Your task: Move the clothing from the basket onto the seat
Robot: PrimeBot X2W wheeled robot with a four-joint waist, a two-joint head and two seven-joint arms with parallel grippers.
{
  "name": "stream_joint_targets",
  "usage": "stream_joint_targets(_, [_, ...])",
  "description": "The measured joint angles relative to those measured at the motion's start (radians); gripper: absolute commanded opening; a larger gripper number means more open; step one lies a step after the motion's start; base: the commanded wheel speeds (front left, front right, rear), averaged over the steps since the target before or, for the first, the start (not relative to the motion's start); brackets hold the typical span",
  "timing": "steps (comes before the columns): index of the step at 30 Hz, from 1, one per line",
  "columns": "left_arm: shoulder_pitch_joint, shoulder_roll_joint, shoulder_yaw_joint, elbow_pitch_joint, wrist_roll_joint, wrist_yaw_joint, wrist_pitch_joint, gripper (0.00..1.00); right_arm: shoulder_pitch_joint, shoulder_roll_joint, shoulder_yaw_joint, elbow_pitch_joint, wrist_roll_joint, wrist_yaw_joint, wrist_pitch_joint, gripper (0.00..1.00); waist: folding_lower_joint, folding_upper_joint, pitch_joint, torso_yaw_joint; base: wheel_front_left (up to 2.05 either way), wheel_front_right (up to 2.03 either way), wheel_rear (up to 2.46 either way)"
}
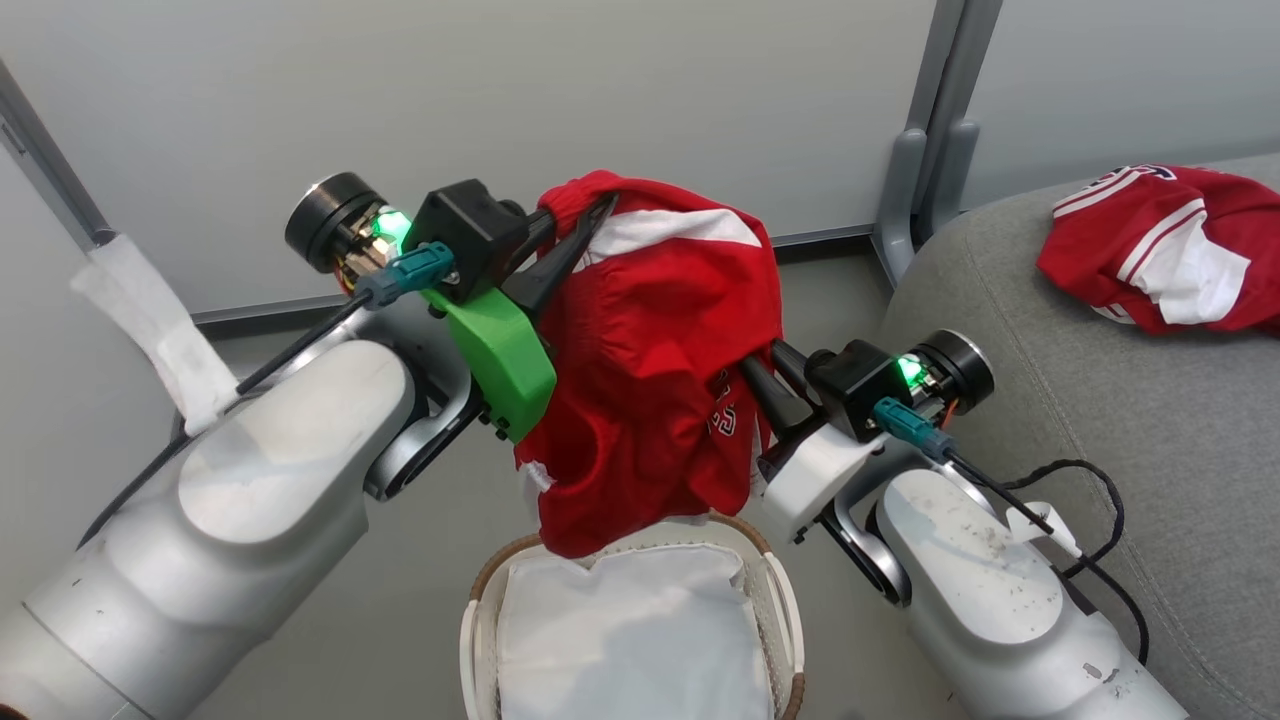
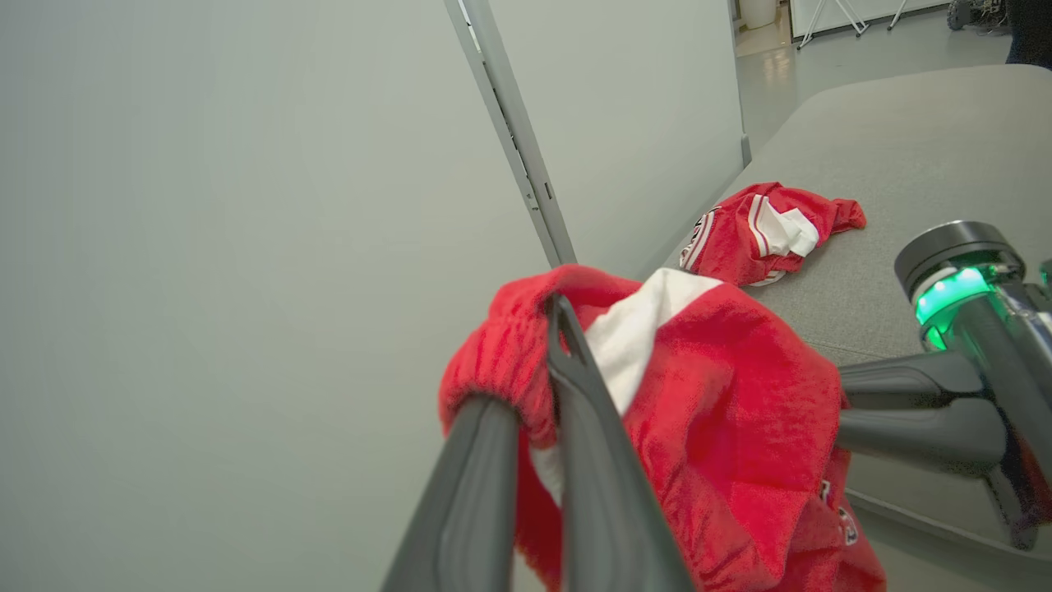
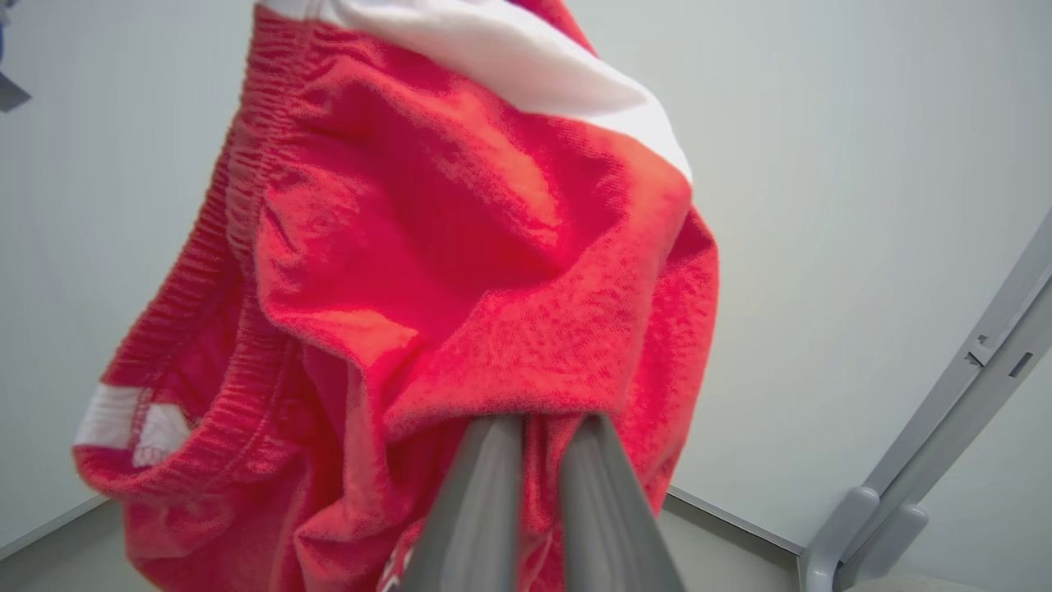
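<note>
I see one red jersey point(image 1: 1170, 250) on the seat point(image 1: 1050, 400) at two o'clock; my left gripper point(image 1: 600, 210) and right gripper point(image 1: 765, 375) both pinch red shorts point(image 1: 650, 350) above the basket point(image 1: 480, 590), not yet delivered.

Light bright, flat and diffuse; no hard shadows. Red garment point(image 1: 650, 370) strongly saturated, with soft shading only in its folds. Green status lights point(image 1: 393, 225) either side of the garment bloom, centres slightly blown out. Left wrist view: fingers point(image 2: 592, 460) of the left tool point(image 2: 534, 353), in front of the garment, are soft and out of focus. Right wrist view: the garment sits very close, smeared and grainy.
</note>
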Motion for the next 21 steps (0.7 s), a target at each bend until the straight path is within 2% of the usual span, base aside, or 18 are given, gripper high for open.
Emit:
stream_joint_targets(1, [0.014, 0.003, 0.007, 0.004, -0.011, 0.003, -0.01, 1.0, 0.0, -0.003, -0.01, -0.005, -0.002, 0.0, 0.0, 0.0, 0.0, 0.0, 0.001, -0.004, 0.0, 0.0, 0.0])
stream_joint_targets(11, [0.158, 0.039, 0.03, 0.037, -0.073, 0.042, -0.082, 1.0, 0.001, -0.054, -0.109, -0.037, -0.029, 0.0, 0.0, 0.0, 0.0001, 0.0, 0.017, -0.033, 0.0, 0.0, 0.0])
stream_joint_targets(21, [0.287, -0.001, 0.016, 0.065, -0.101, 0.074, -0.141, 1.0, 0.015, -0.125, -0.198, -0.071, -0.059, 0.0, 0.0, 0.0, 0.0, 0.0, 0.047, -0.1, 0.0, 0.0, 0.0])
